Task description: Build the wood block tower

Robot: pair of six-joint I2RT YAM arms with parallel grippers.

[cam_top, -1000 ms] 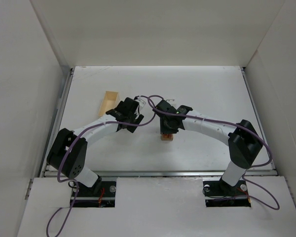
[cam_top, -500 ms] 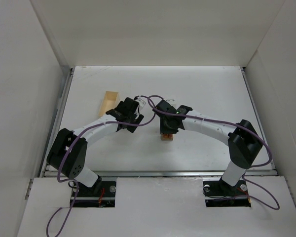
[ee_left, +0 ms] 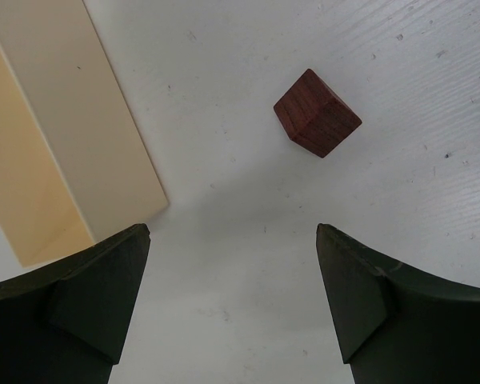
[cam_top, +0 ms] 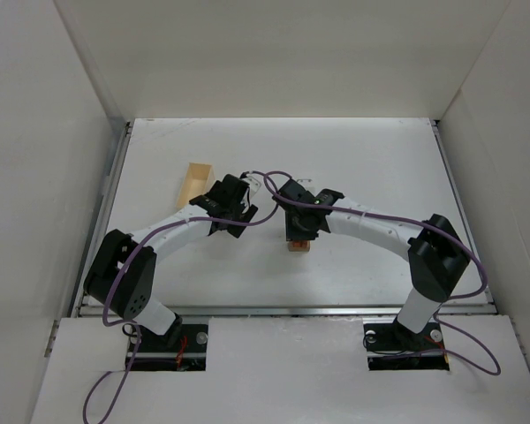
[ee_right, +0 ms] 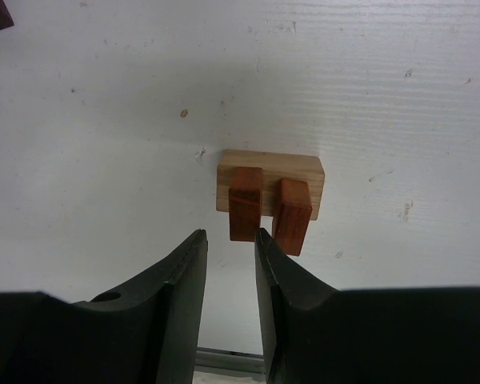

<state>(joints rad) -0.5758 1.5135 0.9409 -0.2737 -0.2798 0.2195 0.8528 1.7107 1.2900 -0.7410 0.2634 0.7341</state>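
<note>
The wood block tower shows in the right wrist view as a light tan oblong lying flat with two reddish-orange blocks standing side by side on it. My right gripper hovers just above the left block, jaws a narrow gap apart with nothing between them. From the top view, the tower peeks out under the right gripper. A dark brown cube lies loose on the table ahead of my left gripper, which is wide open and empty.
The pale wooden tray lies just left of the left gripper, also seen at the tray from above. White walls enclose the table. A metal rail runs along the near edge.
</note>
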